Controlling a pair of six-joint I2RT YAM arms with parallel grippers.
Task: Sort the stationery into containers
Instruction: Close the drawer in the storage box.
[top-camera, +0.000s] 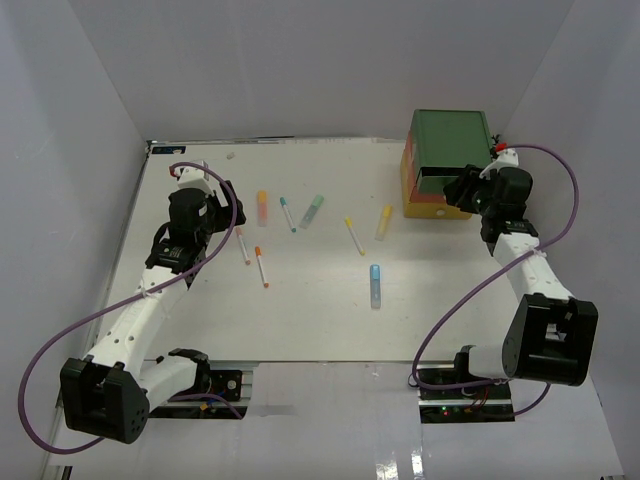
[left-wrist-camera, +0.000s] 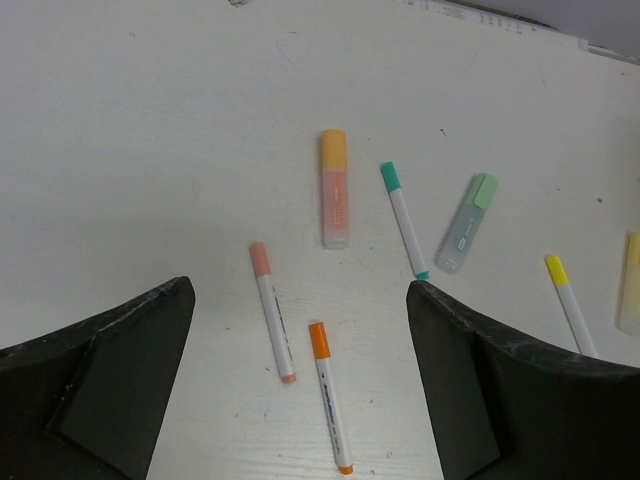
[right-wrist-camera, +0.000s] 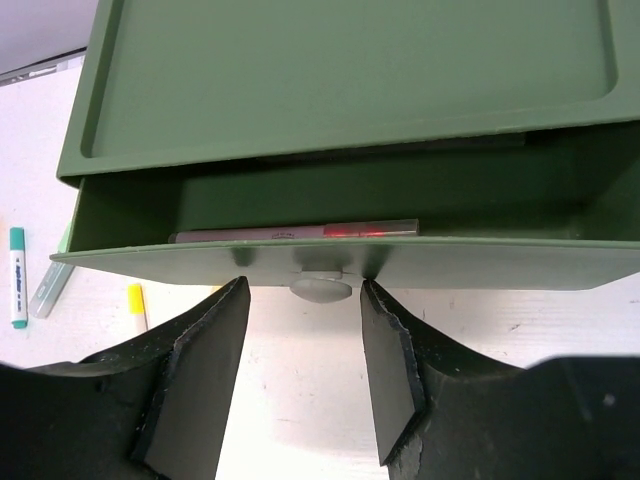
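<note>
Sorting barely begun. The drawer (right-wrist-camera: 330, 262), far right, stands ajar with one pen (right-wrist-camera: 300, 233) inside; the right gripper (right-wrist-camera: 305, 305) sits half-spread astride its knob (right-wrist-camera: 320, 288), not pinching. Eight loose pens (top-camera: 354, 235) lie on the table (top-camera: 320, 320); the left gripper (left-wrist-camera: 300, 290) hangs spread wide over the leftmost, holding nothing.

No legible text, brand or no. anywhere. Tiny dark print runs along the orange-tipped pen (left-wrist-camera: 331, 405), pink-tipped pen (left-wrist-camera: 271, 310) & pale green highlighter (left-wrist-camera: 466, 225), too small to read. Same w/ the pen (right-wrist-camera: 290, 234) in the green drawer (right-wrist-camera: 150, 262).
</note>
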